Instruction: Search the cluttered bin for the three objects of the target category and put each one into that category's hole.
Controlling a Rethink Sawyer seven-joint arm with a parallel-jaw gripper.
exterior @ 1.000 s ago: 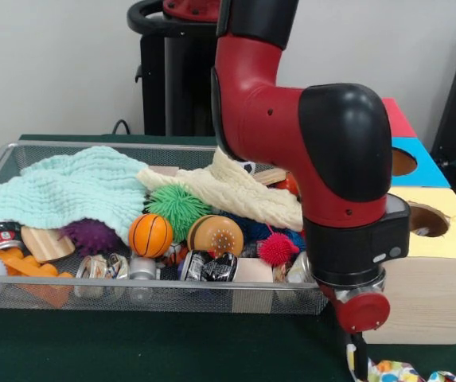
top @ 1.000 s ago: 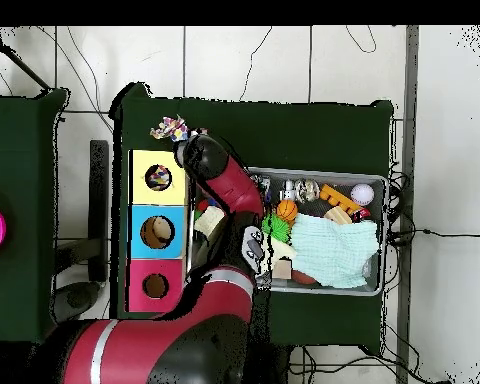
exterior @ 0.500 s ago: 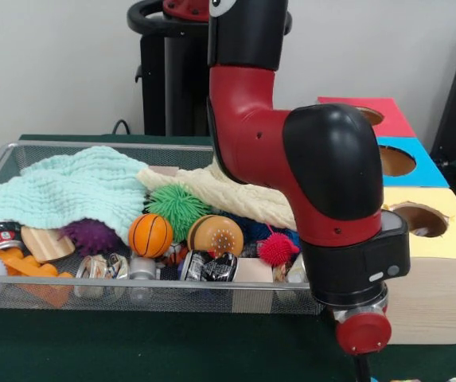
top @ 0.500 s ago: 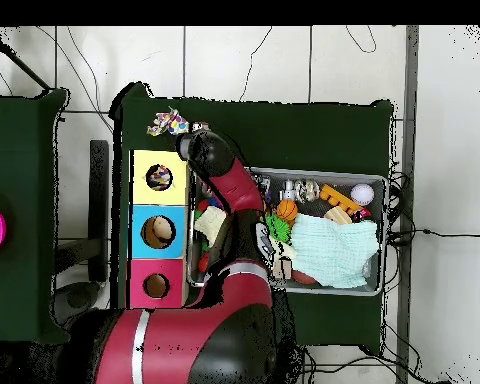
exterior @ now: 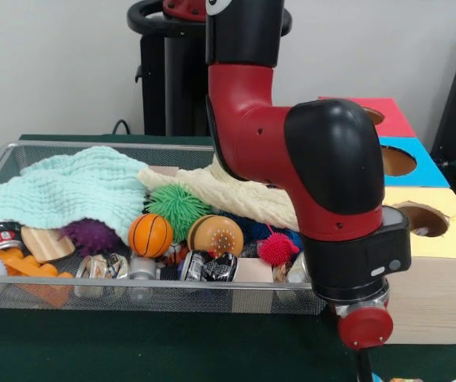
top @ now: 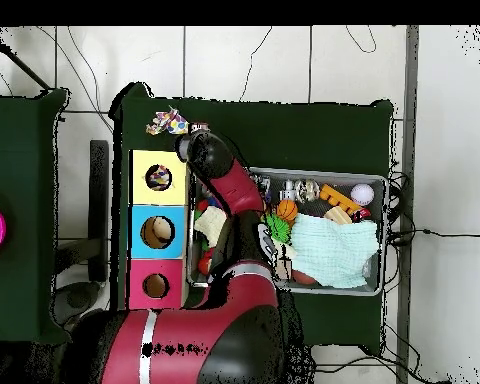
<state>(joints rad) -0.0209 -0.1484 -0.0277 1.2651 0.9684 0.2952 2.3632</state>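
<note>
One white polka-dot cloth [top: 167, 122] lies crumpled on the green table beyond the yellow-topped box; only a sliver of it [exterior: 403, 380] shows at the bottom edge of the front view. My gripper [top: 197, 130] is right beside it, low over the table in front of the box, and its stem [exterior: 362, 368] runs off the bottom edge. Something multicoloured shows inside the yellow box's round hole [top: 159, 178], which is also in the front view [exterior: 421, 219]. The wire mesh bin [exterior: 132, 146] holds the clutter. No other polka-dot cloth shows in it.
A mint green waffle cloth [exterior: 68, 191] and a cream knitted cloth [exterior: 235, 195] lie over balls, cans and toys in the bin. The blue-topped box [exterior: 407, 163] and the red-topped box [exterior: 379, 115] stand behind the yellow one. My arm hides the bin's right end.
The wrist has shifted slightly right and lower in the front view. The polka-dot cloth has slid almost out of its bottom edge and a little farther from the box in the overhead view.
</note>
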